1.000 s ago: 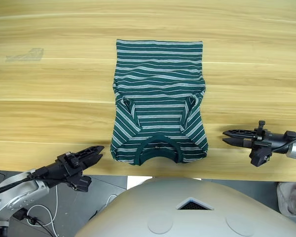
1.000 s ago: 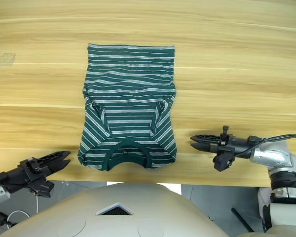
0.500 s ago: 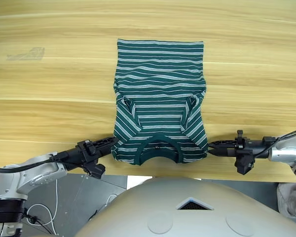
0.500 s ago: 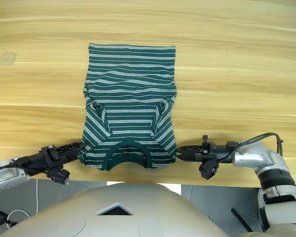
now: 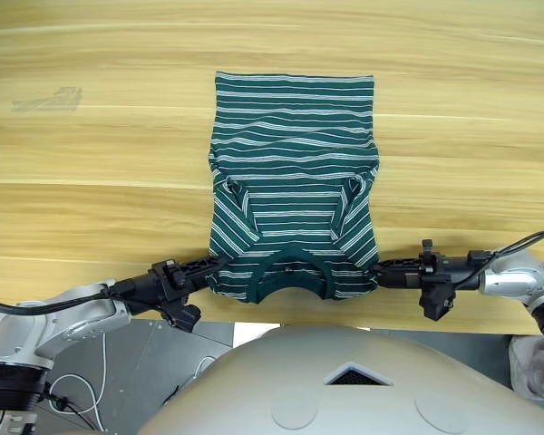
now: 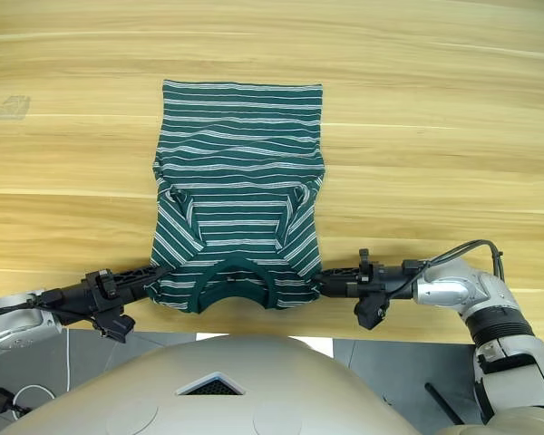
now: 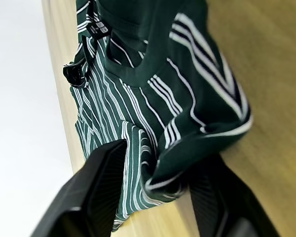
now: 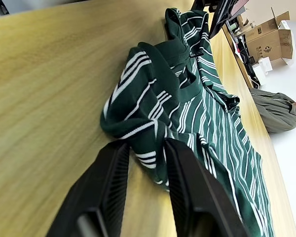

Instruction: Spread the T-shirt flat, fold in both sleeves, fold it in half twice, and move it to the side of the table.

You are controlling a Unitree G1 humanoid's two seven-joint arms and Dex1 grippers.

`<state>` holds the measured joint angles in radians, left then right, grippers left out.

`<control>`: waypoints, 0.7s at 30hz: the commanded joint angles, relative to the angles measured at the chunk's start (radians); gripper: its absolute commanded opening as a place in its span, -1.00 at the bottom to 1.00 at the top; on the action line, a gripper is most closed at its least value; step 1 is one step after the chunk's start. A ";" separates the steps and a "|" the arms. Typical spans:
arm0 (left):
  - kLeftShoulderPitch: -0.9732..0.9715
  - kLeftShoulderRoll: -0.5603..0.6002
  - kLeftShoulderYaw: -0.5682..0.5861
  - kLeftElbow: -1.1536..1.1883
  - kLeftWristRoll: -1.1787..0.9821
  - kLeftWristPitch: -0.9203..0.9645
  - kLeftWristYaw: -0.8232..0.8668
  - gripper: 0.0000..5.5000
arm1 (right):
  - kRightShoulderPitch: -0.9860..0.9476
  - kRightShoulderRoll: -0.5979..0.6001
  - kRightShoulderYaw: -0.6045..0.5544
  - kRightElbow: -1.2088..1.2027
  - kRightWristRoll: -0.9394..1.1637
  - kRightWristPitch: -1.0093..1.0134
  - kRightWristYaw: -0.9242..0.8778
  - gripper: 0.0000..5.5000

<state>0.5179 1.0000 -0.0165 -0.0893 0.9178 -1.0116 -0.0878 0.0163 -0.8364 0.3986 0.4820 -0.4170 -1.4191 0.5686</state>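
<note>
- T-shirt [image 5: 293, 190]: dark green with thin white stripes, lying on the wooden surface [image 5: 91, 181], about midway across it and reaching almost to the near edge.
- Collar end is nearest the robot and the straight hem lies at the far end. The outline is a narrow upright rectangle.
- Both sleeves are folded inward over the front. Their slanted edges run on either side of the neckline, and the cloth is slightly rumpled at mid-height.
- Left gripper [image 5: 219, 263]: low at the shirt's near-left corner, arm coming in from the left along the surface edge.
- In the left wrist view the left gripper [image 7: 158, 185] has its fingers spread, one on each side of the bunched corner fold. The cloth rests against one finger, with a small gap at the other.
- Right gripper [image 5: 377, 270]: low at the near-right corner, arm coming in from the right, mirroring the left.
- In the right wrist view the right gripper [image 8: 147, 165] has its fingers drawn close on the corner. The striped corner fold is humped up between them and appears to touch both, so they look to be pinching it.
- Faint grey mark [image 5: 45, 100] on the surface, far left, well apart from the shirt.
- Beyond the surface in the right wrist view: an open cardboard box [image 8: 269, 37] and a person's grey-sleeved arm.
</note>
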 commanded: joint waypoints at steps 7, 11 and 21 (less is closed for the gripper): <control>0.010 0.025 -0.085 0.049 0.055 0.029 -0.017 -0.79 | -0.029 0.010 0.033 0.004 -0.035 0.041 -0.030 -0.86; 0.001 0.029 -0.101 0.064 0.066 0.037 0.005 -0.97 | -0.034 0.018 0.043 0.010 -0.042 0.050 -0.041 -1.00; 0.009 0.094 -0.091 0.106 0.087 0.048 0.073 -0.99 | 0.021 -0.075 0.219 -0.122 0.367 0.362 0.203 -1.00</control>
<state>0.4971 1.0715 -0.0854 -0.0316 0.9435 -0.9833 -0.0017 0.0115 -0.8742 0.5837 0.4002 -0.1196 -1.1414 0.6942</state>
